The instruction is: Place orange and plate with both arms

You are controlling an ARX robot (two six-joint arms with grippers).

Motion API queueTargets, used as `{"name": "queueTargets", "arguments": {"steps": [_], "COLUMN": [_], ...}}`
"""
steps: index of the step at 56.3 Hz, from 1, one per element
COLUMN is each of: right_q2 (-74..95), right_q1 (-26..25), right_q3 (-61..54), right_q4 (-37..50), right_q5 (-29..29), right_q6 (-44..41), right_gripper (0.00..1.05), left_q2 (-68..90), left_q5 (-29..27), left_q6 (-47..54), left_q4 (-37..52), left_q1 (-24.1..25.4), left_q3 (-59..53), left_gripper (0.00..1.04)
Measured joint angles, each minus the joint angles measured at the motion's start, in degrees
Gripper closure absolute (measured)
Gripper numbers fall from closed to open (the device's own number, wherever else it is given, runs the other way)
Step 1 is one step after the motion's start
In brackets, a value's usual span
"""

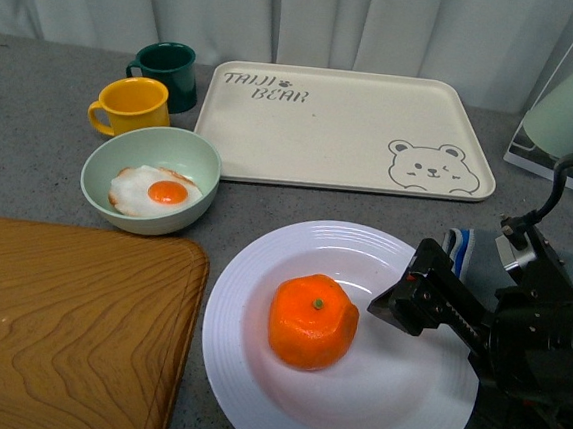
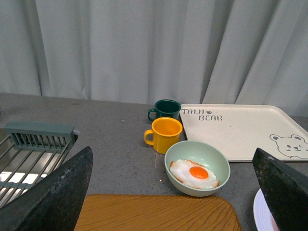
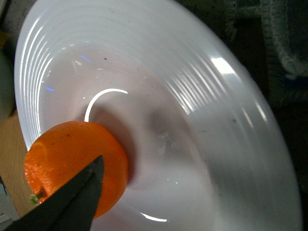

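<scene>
Orange [image 1: 312, 320]: seated in white plate [image 1: 370, 408] on grey surface [image 1: 31, 152], that part seemingly done; right pincer [image 1: 391, 306] just beside it, open; left pincer [image 2: 172, 151] spread open, empty; plate's placing seemingly outstanding.

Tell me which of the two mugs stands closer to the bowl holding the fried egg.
The yellow mug, right beside the pale green bowl's rim; the dark green mug stands behind it, farther back.
</scene>
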Motion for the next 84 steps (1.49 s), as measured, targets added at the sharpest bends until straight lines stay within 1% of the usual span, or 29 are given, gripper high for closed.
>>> {"name": "queueTargets", "arguments": {"steps": [2, 18, 22, 26, 39, 42, 45, 49, 55, 66, 70, 74, 84], "right_q2": [0.5, 1.3, 1.3, 1.1, 0.3, 0.2, -0.2, -0.3, -0.6, -2.2, -1.8, 1.0, 8.3], "right_q1": [-0.1, -1.0, -1.3, -1.3, -1.9, -2.1, -2.4, -2.6, -3.2, -5.4, -6.2, -7.0, -7.3], "right_q3": [0.5, 1.4, 1.2, 1.2, 0.6, 0.0, -0.8, -1.8, -2.4, -0.6, 2.1, 7.7, 18.8], "right_q4": [-1.2, -5.8, -5.9, -5.8, -3.1, -0.8, 3.3, 8.4, 12.4, 18.3, 17.6, 16.1, 12.2], "right_q5": [0.0, 0.5, -1.0, -2.1, -4.5, -5.6, -6.9, -5.8, -5.3, -6.8, -7.1, -7.5, -8.5], "right_q6": [0.0, -0.5, -1.1, -1.1, -0.9, -0.6, 0.1, 0.8, 1.7, 3.3, 3.5, 4.0, 5.5], "right_gripper": [0.33, 0.76, 0.85, 0.9, 0.95, 0.97, 1.0, 1.01, 1.01, 1.01, 1.01, 1.01, 1.01], "left_q2": [0.0, 0.0, 0.0, 0.0, 0.0, 0.0, 0.0, 0.0, 0.0, 0.0, 0.0, 0.0, 0.0], "left_q5": [0.0, 0.0, 0.0, 0.0, 0.0, 0.0, 0.0, 0.0, 0.0, 0.0, 0.0, 0.0, 0.0], "left_q6": [0.0, 0.0, 0.0, 0.0, 0.0, 0.0, 0.0, 0.0, 0.0, 0.0, 0.0, 0.0, 0.0], "left_q4": [0.0, 0.0, 0.0, 0.0, 0.0, 0.0, 0.0, 0.0, 0.0, 0.0, 0.0, 0.0, 0.0], "left_q1": [0.0, 0.0, 0.0, 0.0, 0.0, 0.0, 0.0, 0.0, 0.0, 0.0, 0.0, 0.0, 0.0], "left_q3": [0.0, 0.0, 0.0, 0.0, 0.0, 0.0, 0.0, 0.0, 0.0, 0.0, 0.0, 0.0, 0.0], "left_gripper": [0.07, 0.07, 0.07, 0.07, 0.07, 0.07, 0.07, 0.07, 0.07, 0.07, 0.07, 0.07, 0.07]}}
